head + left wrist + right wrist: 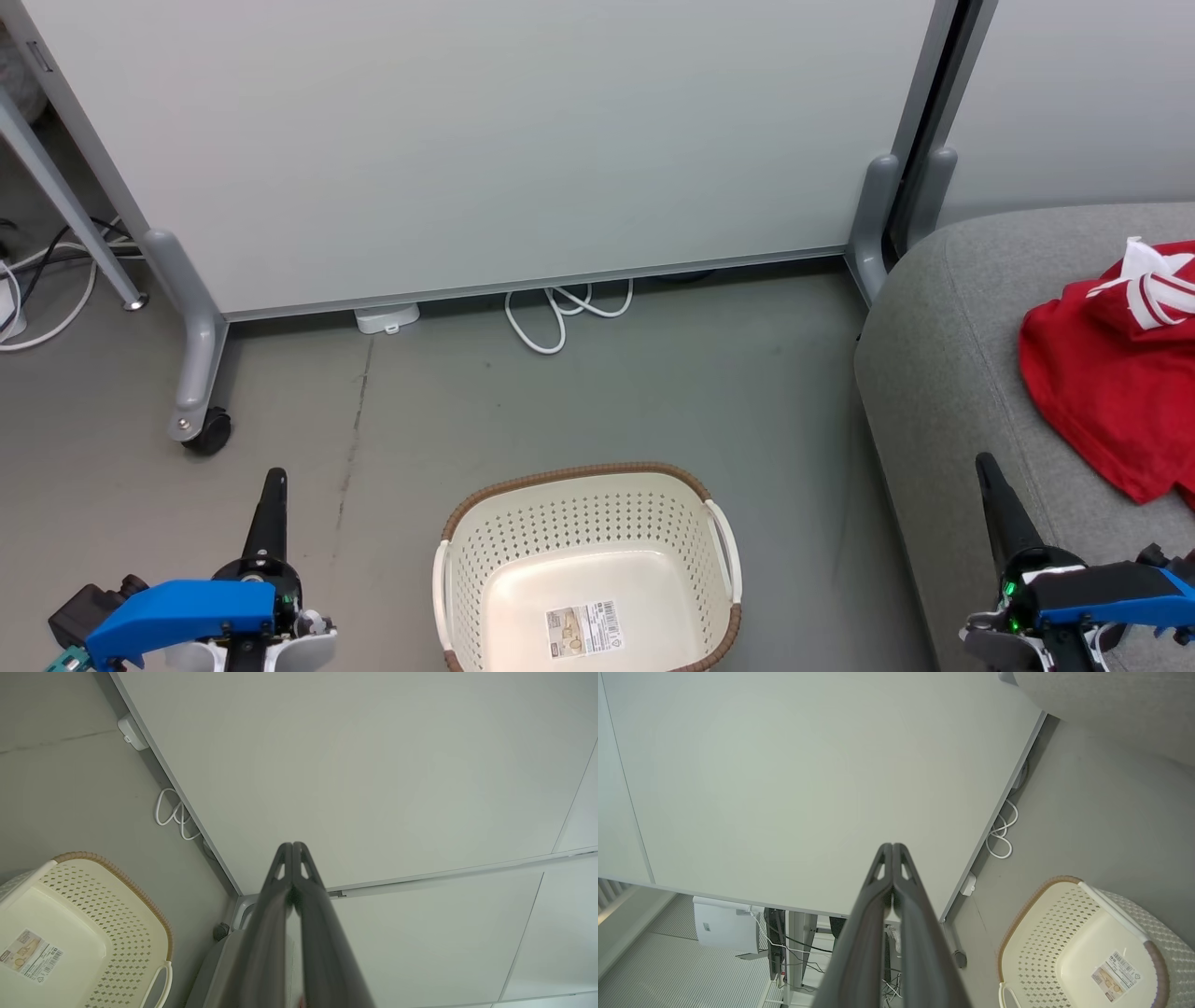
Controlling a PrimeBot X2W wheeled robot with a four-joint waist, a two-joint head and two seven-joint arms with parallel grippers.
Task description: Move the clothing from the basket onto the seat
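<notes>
Treat the clothing (1102, 373) on the seat (943, 373) as soft, light, limp; pinch a raised fold by the white trim (1153, 280), with left gripper (271, 504) and right gripper (994, 495) closed on nothing.

**Head view.** High vantage, facing forward and down. The basket (523, 532) sits near, at bottom centre, with the partition panel (513, 140) beyond it and the seat (934, 355) to its right.

**Left wrist view.** Set left of the basket (117, 905), looking along the left gripper (292, 847) at the panel. The basket is close, in the lower left corner.

**Right wrist view.** Set right of the basket (1031, 947), looking along the right gripper (893, 848) at the same panel.

**Shared by all three.** Basket, panel, and the white cable loop (551, 317) behind the basket.
</notes>
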